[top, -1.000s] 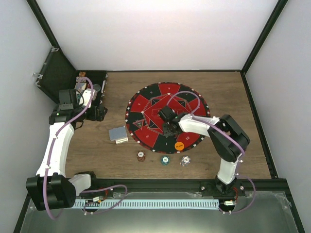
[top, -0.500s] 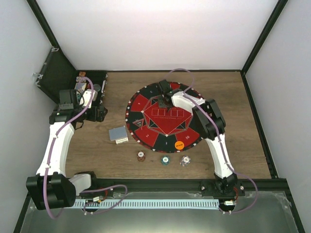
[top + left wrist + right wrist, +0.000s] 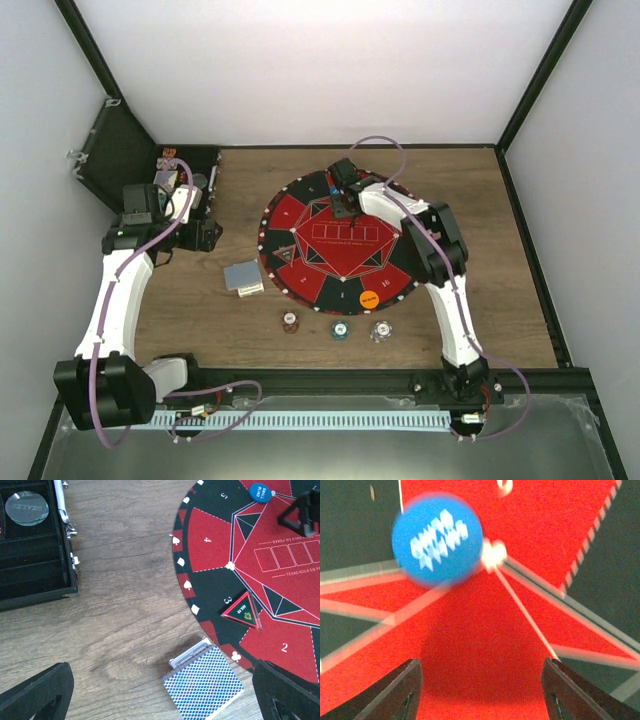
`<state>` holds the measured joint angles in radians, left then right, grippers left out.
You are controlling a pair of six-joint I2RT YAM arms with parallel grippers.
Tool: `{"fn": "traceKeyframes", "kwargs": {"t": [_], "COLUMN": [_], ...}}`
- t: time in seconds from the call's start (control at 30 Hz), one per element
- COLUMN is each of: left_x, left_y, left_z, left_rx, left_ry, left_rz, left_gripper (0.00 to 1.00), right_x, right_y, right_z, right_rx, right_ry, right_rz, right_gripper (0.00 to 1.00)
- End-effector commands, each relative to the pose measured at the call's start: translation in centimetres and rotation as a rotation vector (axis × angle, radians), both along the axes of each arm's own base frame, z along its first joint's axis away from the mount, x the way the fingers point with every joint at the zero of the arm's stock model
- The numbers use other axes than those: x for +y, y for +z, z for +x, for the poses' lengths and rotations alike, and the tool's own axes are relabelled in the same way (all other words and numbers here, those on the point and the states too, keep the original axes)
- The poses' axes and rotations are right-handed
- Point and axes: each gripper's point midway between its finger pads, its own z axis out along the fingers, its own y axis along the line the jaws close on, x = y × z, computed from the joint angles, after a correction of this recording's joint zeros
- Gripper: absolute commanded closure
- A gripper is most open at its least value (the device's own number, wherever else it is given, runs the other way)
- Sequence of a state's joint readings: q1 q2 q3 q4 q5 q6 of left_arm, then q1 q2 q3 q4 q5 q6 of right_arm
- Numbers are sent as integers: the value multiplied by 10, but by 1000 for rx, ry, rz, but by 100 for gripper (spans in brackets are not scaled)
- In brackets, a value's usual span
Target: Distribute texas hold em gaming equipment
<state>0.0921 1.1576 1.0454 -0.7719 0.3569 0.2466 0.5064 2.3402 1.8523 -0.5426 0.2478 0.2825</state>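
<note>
Wood table (image 3: 500, 300), white walls on three sides. Far left, an open black case (image 3: 35, 555). My left gripper (image 3: 162, 666) is wide and empty. The card deck (image 3: 202, 682) is near it, just beside the mat (image 3: 300, 215). Three chips (image 3: 339, 328) sit along the front edge. My right gripper (image 3: 482, 680) is spread and empty, with the blue button (image 3: 437, 540) just ahead on the mat's far side. The widest stretch of wood is to the right.

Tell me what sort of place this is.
Probably a robot test cell set up as a small poker table, not a real card room: plain white walls boxing in a wooden table, a round Texas hold'em mat on it, and an open black chip case alongside.
</note>
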Motion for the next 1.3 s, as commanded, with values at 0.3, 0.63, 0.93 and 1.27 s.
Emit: {"fn": "traceKeyframes", "kwargs": {"t": [0.3,0.63,0.93,1.27], "left_x": [-5,-6,-6,-7], "left_y": [14,18,25,21], "left_z": [1,1,1,1], "left_rx": [-35,-45,-57,-49], "left_ry": [-21,-26,-29,-28], "left_rz": [-35,-35,-34,-40], "left_gripper": [0,0,0,0], "right_x": [-4,-23,-28,-53], "right_y": [27,13,-9,-21], "right_z": [-204,-291,-314,-313], "right_rx": [105,209,266,264], "right_ry": [93,86,97,14], "right_rz": [-12,17,-28,-144], "right_gripper": [34,56,59,71]}}
